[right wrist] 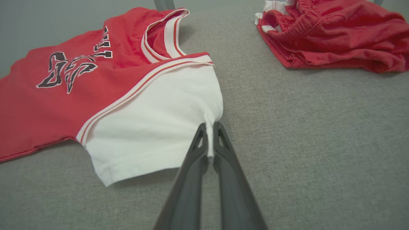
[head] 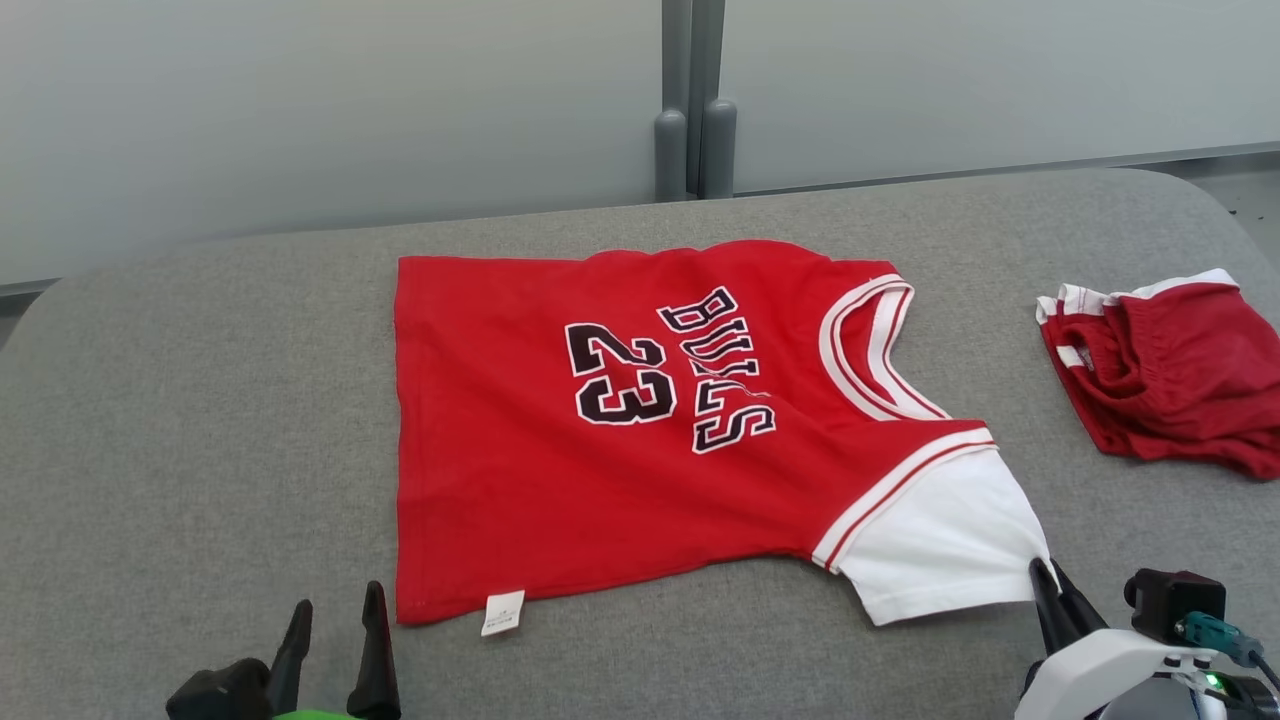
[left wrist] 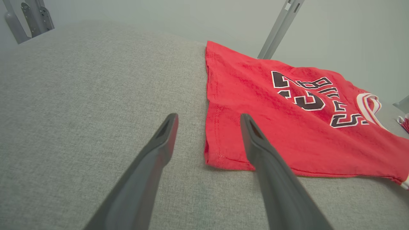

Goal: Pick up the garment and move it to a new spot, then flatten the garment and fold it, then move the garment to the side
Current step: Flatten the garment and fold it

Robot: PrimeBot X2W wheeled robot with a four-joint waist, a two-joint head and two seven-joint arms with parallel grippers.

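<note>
Red jersey (head: 620, 450) spread flat; right gripper (head: 1046, 582) pinching white sleeve (head: 940, 530).

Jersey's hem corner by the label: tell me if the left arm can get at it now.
Probably yes. The left gripper is open and points at the red jersey's near corner, with bare grey surface between them.

The shirt (head: 620, 430) lies spread on the surface (head: 200, 450) at the middle of the head view, hem toward the left and collar toward the right. A heap of shorts (head: 1170, 380) lies at the right edge, well apart from the shirt. The left end effector (head: 339, 597) sits at the lower left, near the hem's lower corner, with its fingers spread. At the lower right, the right end effector (head: 1045, 568) pinches the corner of the sleeve (head: 940, 540). Two posts (head: 695, 140) stand behind the surface at top centre.
</note>
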